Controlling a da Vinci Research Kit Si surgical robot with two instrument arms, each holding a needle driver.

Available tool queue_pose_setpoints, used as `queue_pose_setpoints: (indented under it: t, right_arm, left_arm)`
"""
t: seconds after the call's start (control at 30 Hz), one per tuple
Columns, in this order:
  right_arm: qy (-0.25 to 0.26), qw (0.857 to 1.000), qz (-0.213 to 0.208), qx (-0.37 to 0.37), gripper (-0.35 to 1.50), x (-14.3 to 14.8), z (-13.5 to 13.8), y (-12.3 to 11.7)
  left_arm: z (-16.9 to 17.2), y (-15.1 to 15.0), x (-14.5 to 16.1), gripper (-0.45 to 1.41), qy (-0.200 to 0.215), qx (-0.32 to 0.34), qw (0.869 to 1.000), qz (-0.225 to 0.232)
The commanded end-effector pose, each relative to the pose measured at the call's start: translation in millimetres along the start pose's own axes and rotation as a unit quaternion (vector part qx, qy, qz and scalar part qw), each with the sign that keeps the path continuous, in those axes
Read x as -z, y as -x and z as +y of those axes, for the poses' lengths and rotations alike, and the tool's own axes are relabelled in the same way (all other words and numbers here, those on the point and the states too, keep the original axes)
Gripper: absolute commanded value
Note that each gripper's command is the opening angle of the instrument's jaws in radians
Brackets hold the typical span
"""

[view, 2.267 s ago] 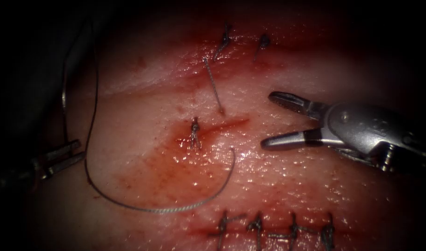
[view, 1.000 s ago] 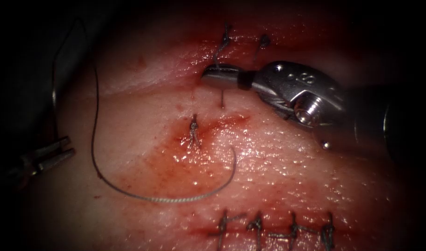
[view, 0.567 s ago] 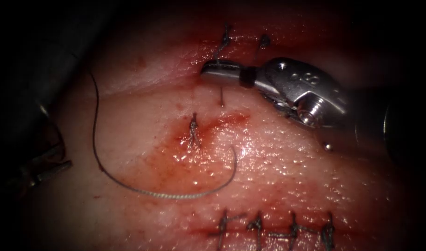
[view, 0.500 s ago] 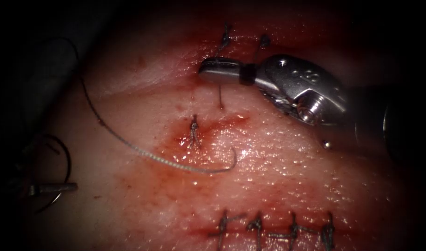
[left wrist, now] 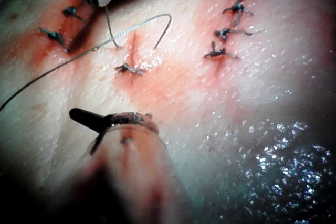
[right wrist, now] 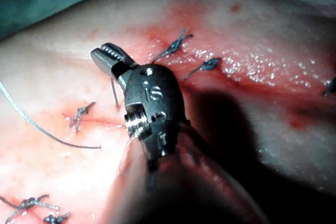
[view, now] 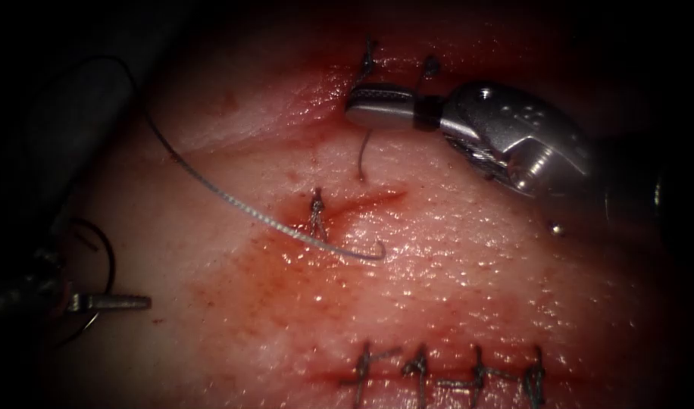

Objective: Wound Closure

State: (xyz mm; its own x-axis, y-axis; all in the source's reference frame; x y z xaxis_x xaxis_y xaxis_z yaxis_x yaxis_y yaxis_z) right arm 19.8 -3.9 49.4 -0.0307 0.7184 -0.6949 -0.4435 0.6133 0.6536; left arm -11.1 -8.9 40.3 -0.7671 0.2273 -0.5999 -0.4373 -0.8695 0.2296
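Note:
On the tissue, a short red cut has one knotted stitch at its left end. My right tool is above the cut, shut on a short thread end that bows down into the tissue; its jaws show the same grip. My left tool is at the far left with jaws apart, also seen close. The dark curved needle arcs around it, out of the tissue; whether it is gripped I cannot tell. The long thread runs from upper left across the stitch.
A row of several finished stitches lies along the lower edge. Two more stitches sit just above the right tool's jaws. Red fluid stains the tissue around the cut.
The right tool came from the right, shut on the short thread end, then shifted right, bowing it. The long thread's loop was drawn up and left. The left tool dropped lower and its jaws parted.

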Motion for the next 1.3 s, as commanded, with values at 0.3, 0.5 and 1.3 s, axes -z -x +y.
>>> queue_pose_setpoints:
  t: [0.3,0.5,1.3]
  right_arm:
    - [0.0,1.0,-0.001,0.003,0.15,-0.4,0.3,0.6]
    - [0.005,1.0,-0.003,0.007,0.15,0.5,0.9,0.1]
    - [-0.001,1.0,0.02,0.016,1.25,3.8,1.7,-3.5]
  left_arm:
    - [-3.8,-2.2,-2.8,0.96,-0.108,-0.122,0.987,-0.012]
    - [-6.3,-2.7,-3.8,0.72,-0.122,-0.126,0.984,-0.016]
    - [-7.9,-0.3,-9.7,0.47,-0.065,-0.168,0.983,-0.048]
